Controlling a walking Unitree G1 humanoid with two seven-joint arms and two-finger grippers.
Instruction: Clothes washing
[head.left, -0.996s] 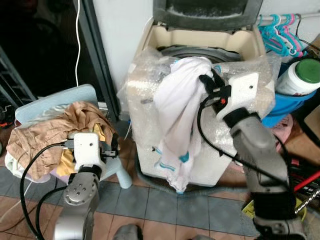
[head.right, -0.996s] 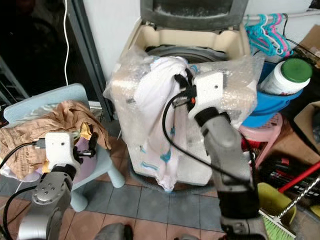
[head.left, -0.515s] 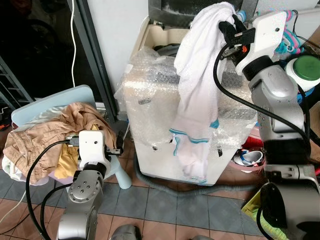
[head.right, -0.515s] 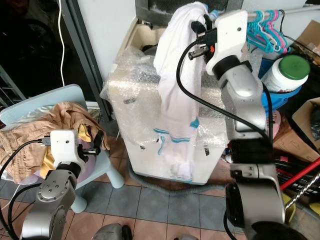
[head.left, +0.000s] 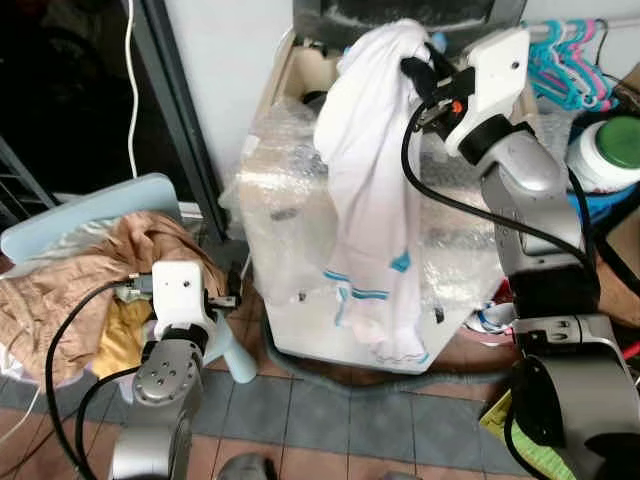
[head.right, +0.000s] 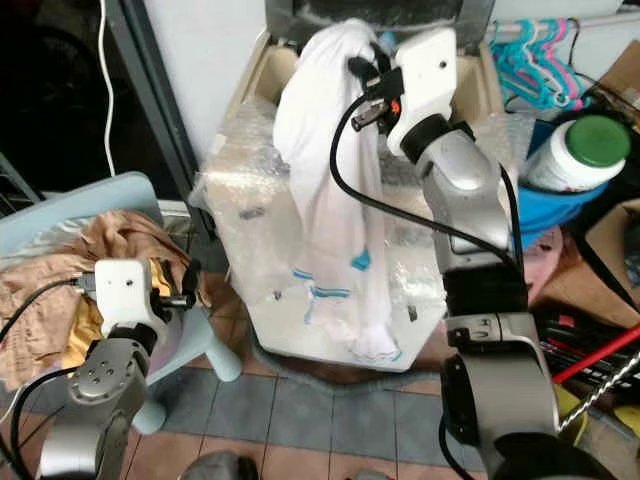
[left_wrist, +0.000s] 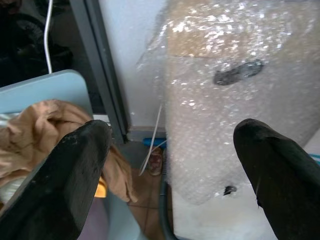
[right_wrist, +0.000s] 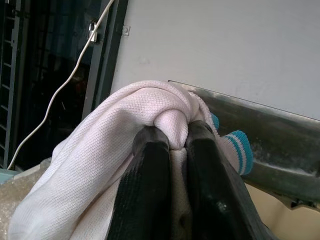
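My right gripper is raised above the open top-loading washing machine, shut on a white shirt with teal trim. The shirt hangs long down the machine's bubble-wrapped front. In the right wrist view the two black fingers pinch a bunch of the white shirt. My left gripper is held low beside a light blue chair, open and holding nothing. A heap of tan and yellow clothes lies on that chair.
The machine's lid stands up at the back. To the right are teal and pink hangers, a white jar with a green lid and a blue tub. A dark doorway is on the left. A drain hose curves over the tiled floor.
The right gripper lifted the white shirt from the machine's rim to well above it, then shifted slightly left and down. The camera also moved. The left arm shifted a little at the same height.
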